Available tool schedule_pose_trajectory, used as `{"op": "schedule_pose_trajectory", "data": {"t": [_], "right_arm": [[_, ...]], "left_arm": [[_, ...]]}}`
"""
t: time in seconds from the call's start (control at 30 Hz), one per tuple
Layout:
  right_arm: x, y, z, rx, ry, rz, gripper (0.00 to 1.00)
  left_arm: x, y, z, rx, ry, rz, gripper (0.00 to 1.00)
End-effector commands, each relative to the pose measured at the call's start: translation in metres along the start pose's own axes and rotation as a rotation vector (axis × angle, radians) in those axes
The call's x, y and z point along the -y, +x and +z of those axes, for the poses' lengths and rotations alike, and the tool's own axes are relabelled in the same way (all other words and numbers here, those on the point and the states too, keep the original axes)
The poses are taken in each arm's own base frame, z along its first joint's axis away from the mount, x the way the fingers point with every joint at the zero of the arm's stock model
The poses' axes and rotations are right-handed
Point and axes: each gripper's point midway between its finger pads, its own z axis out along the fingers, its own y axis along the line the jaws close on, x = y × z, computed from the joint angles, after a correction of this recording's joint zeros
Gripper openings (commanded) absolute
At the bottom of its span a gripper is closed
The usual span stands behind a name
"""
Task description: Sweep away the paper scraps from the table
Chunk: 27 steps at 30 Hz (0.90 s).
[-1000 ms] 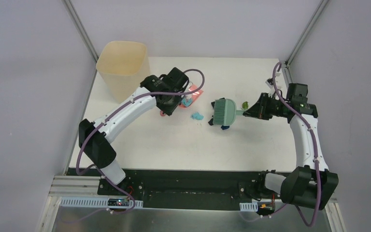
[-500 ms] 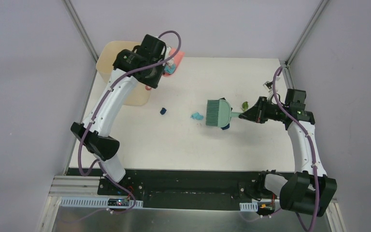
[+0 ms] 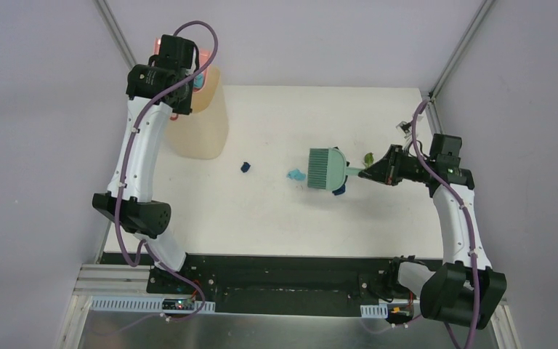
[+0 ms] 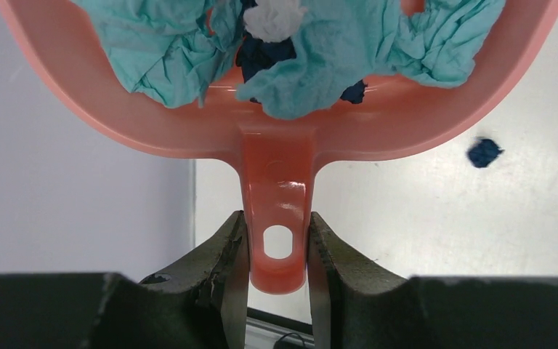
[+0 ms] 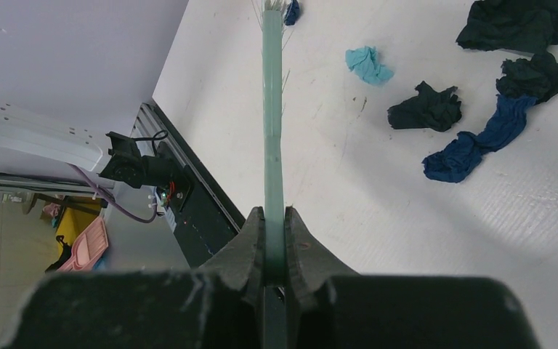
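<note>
My left gripper (image 3: 182, 67) is raised over the cream bin (image 3: 197, 127) and is shut on the handle of the pink dustpan (image 4: 276, 182). The dustpan holds light blue scraps (image 4: 312, 69), a white one (image 4: 276, 18) and dark blue ones. My right gripper (image 3: 378, 171) is shut on the handle of the teal brush (image 3: 327, 169), whose head is held above the table (image 3: 276, 218). On the table lie a dark blue scrap (image 3: 245, 166), a light blue one (image 3: 296, 174), a dark blue one (image 3: 339, 190) under the brush and a green one (image 3: 368, 156).
The right wrist view shows the brush handle (image 5: 272, 109) running forward, with a light blue scrap (image 5: 368, 64), black scraps (image 5: 425, 107) and a dark blue one (image 5: 472, 145) to its right. The table's black front edge (image 3: 276, 265) lies near the arm bases.
My left arm has lifted the loaded dustpan off the table and swung it back left over the bin. A dark blue scrap stays where it was. The brush shifted slightly left.
</note>
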Motion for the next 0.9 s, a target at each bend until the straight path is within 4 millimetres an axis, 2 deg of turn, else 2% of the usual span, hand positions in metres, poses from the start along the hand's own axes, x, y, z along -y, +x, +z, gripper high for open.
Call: {"op": "schedule_pose_trajectory", "data": {"t": [0.0, 0.1, 0.23, 0.4, 0.57, 0.7, 0.87], "right_arm": [[-0.018, -0.008, -0.007, 0.045, -0.048, -0.094, 0.0], [-0.022, -0.008, -0.008, 0.051, -0.051, -0.104, 0.0], [-0.03, -0.008, -0.01, 0.058, -0.07, -0.116, 0.0], [-0.042, -0.009, -0.013, 0.057, -0.116, -0.116, 0.0], [-0.05, -0.008, -0.014, 0.041, -0.144, -0.117, 0.0], [-0.066, -0.003, -0.017, 0.022, -0.166, -0.171, 0.0], [-0.08, 0.002, -0.017, 0.009, -0.189, -0.216, 0.0]], "left_arm": [[-0.042, -0.002, -0.02, 0.066, -0.181, -0.007, 0.0], [-0.069, 0.0, -0.027, 0.091, -0.319, -0.001, 0.0], [-0.081, 0.006, -0.031, 0.097, -0.386, 0.02, 0.0], [-0.101, 0.009, -0.025, 0.046, -0.551, 0.175, 0.0], [-0.114, -0.004, -0.022, -0.003, -0.736, 0.343, 0.0], [-0.115, -0.01, -0.021, -0.015, -0.784, 0.434, 0.0], [-0.118, -0.032, -0.015, -0.005, -0.905, 0.58, 0.0]]}}
